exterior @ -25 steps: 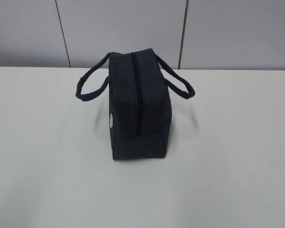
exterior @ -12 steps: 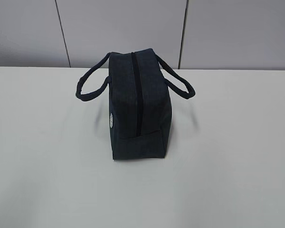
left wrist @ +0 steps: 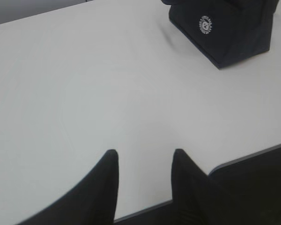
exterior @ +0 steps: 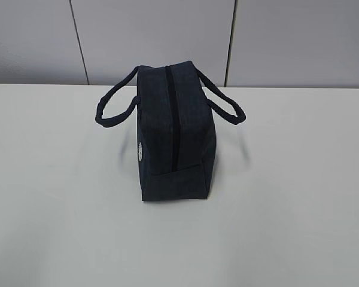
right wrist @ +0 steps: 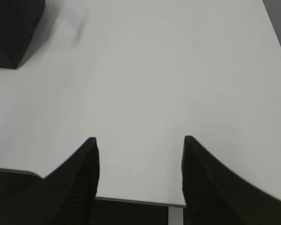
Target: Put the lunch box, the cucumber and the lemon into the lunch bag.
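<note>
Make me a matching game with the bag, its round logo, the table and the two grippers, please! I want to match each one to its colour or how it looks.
Things:
1. lunch bag
2. round logo
3. table
4. left gripper and right gripper

Descriptions:
A. plain and whitish
B. open, with nothing between the fingers
C. dark navy, with a loop handle on each side
D. small and white, on the bag's side

Right pairs: 1-C, 2-D, 3-A, 4-B
</note>
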